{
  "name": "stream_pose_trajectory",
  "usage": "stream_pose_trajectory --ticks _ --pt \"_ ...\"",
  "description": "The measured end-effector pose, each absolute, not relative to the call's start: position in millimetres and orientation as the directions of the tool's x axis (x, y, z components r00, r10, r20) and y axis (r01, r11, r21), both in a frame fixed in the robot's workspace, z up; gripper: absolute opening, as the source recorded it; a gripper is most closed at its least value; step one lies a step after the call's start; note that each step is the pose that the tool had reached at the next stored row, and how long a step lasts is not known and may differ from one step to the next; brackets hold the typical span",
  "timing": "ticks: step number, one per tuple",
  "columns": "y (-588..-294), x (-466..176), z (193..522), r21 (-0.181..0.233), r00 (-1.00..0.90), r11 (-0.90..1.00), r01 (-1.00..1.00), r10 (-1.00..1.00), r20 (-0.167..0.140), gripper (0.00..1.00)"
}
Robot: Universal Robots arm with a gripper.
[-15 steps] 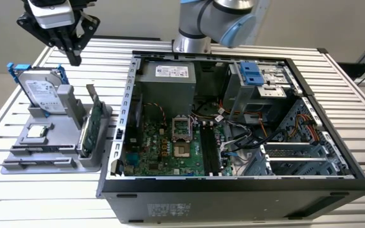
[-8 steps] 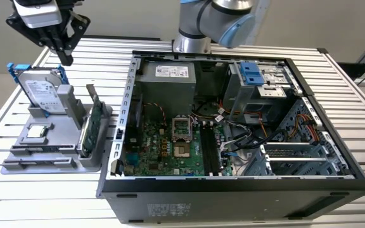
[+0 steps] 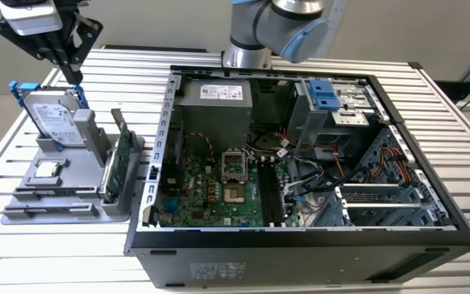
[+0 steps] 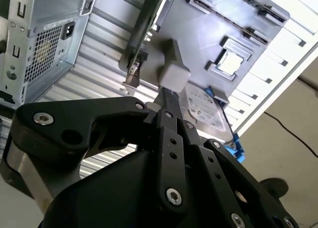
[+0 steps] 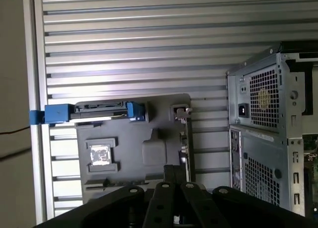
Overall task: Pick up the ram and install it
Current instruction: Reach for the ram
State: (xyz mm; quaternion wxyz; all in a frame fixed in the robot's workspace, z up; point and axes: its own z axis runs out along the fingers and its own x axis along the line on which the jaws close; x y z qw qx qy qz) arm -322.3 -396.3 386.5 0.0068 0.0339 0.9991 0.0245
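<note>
My tool [image 3: 78, 77], fingers together and empty, hangs over the hard drive [image 3: 55, 116] on the grey holder [image 3: 80, 184]. The ram [image 3: 54, 195] sits slotted there, well apart.

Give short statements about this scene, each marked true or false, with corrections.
1. The black computer case lies open, its green motherboard showing. True.
2. The silver hard drive with blue rails sits inside the case. False: it stands in the grey holder beside the case.
3. The black gripper grips the green expansion card. False: it holds nothing; the card stands in the holder.
4. The table has a ribbed metal top. True.
</note>
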Motion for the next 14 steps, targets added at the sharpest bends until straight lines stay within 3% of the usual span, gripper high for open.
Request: stream_pose_trajectory --ticks 14 --pt "-396 -350 387 0.049 -0.998 0.997 0.064 0.065 -0.012 0.0"
